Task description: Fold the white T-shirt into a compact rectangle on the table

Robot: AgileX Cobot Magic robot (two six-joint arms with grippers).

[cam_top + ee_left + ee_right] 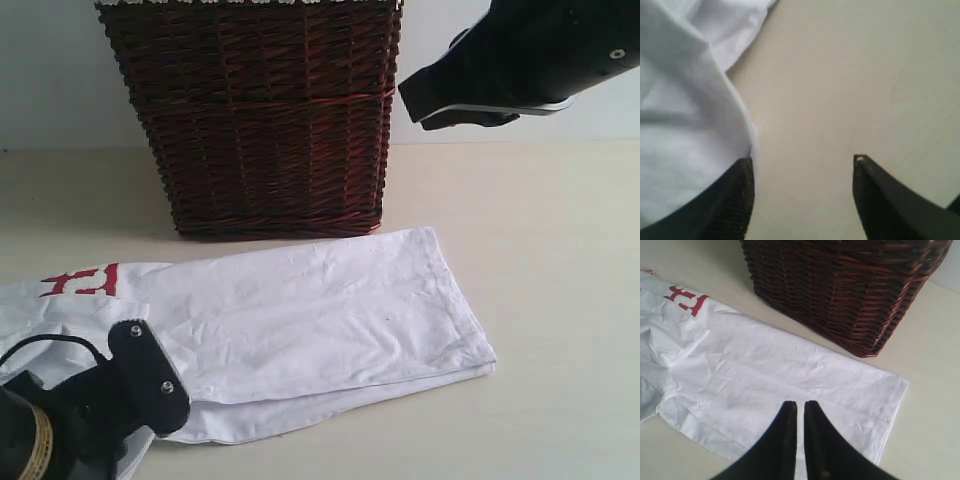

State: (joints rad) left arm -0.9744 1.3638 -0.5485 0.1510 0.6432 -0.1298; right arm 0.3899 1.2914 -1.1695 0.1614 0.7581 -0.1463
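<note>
**A:** Left gripper (802,161) jaws spread wide, gripping nothing. One finger (732,200) sits against the white T-shirt (320,310) at its seven o'clock edge.

**B:** Right gripper (800,407) pinched closed, empty, above the shirt. Basket (270,120) at twelve, bare table (560,300) at three.

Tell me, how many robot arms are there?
2. The left arm sits low over the shirt's lettered end, fingers open. The right arm hangs high, right of the basket, fingers shut.
</note>
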